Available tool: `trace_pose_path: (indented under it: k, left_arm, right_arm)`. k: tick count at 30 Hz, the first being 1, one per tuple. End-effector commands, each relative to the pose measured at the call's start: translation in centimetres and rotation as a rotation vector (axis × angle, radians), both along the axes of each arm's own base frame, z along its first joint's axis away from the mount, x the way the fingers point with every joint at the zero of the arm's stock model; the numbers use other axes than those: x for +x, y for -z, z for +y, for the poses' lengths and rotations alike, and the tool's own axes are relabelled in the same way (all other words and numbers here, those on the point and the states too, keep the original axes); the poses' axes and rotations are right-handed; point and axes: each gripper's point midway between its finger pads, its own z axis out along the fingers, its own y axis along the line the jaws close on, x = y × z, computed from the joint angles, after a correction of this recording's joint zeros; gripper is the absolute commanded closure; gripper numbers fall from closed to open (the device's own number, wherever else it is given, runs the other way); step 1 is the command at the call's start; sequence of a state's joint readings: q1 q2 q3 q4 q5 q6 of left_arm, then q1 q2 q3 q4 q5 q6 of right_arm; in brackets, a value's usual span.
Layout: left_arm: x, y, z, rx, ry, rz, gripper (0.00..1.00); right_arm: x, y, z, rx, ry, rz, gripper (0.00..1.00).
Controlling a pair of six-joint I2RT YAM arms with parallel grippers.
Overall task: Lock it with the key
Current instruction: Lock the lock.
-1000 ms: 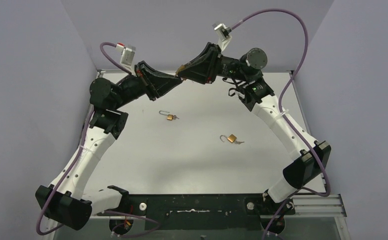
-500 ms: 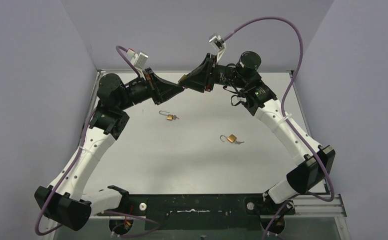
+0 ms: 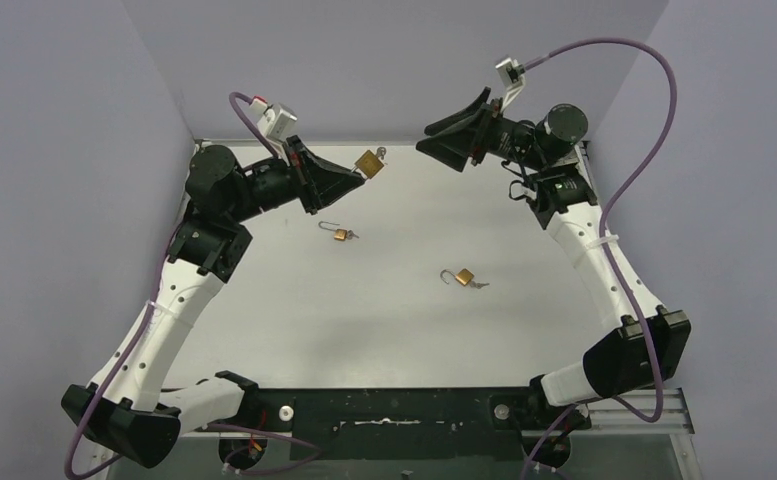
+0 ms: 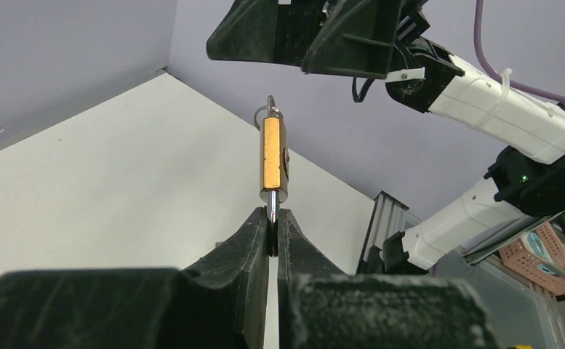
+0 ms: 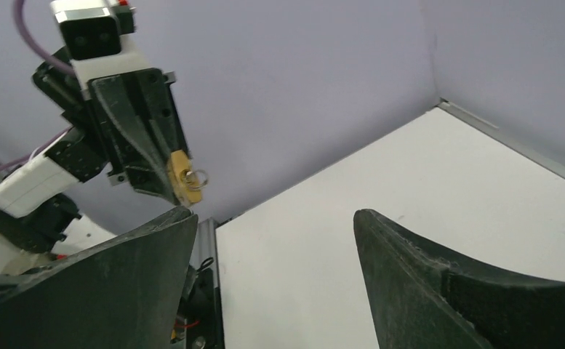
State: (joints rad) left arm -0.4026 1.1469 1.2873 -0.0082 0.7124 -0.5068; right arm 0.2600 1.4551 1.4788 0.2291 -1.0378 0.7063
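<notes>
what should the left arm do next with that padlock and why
Probably hold the padlock up in the left hand for the right one to grip. The hand is shut on its shackle in mid-air, a key ring shows at the far end, and the right hand stands open, well apart from it.

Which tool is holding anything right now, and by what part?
Left tool pinches the brass padlock by its shackle end, with the key ring at the far end. Right tool is open, holding nothing.
</notes>
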Motion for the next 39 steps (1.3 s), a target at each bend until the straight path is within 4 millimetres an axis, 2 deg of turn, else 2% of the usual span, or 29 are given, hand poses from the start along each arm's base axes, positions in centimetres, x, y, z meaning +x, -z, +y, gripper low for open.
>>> trace_pose_path:
  k: [1, 4, 7, 18, 31, 36, 39]
  left_arm:
    - [-1.3, -1.3, 0.3, 0.021, 0.042, -0.063, 1.0]
    - [-1.0, -0.4, 0.1, 0.027, 0.046, -0.038, 1.0]
    - [-0.9, -0.1, 0.0, 0.017, 0.055, -0.02, 1.0]
    - [-0.8, 0.0, -0.2, -0.002, 0.061, -0.014, 1.0]
    - [-1.0, 0.1, -0.1, 0.008, 0.06, -0.017, 1.0]
    - [-0.9, 0.2, -0.1, 0.01, 0.06, -0.016, 1.0]
    - [-0.8, 0.4, -0.2, 0.011, 0.059, -0.013, 1.0]
  right_arm:
    - [-4.8, -3.3, 0.8, 0.128, -0.179, -0.093, 0.19]
    - [-6.4, -3.7, 1.1, 0.175, -0.253, -0.107, 0.2]
    - [-7.0, -3.5, 1.9, 0.175, -0.274, -0.114, 0.21]
    - [-6.9, -2.1, 5.1, 0.081, -0.295, -0.102, 0.31]
    - [-6.5, -1.6, 6.0, 0.044, -0.292, -0.103, 0.4]
    - [-6.4, -1.5, 6.1, 0.04, -0.296, -0.102, 0.47]
    - [-6.3, -1.5, 6.2, 0.037, -0.298, -0.1, 0.58]
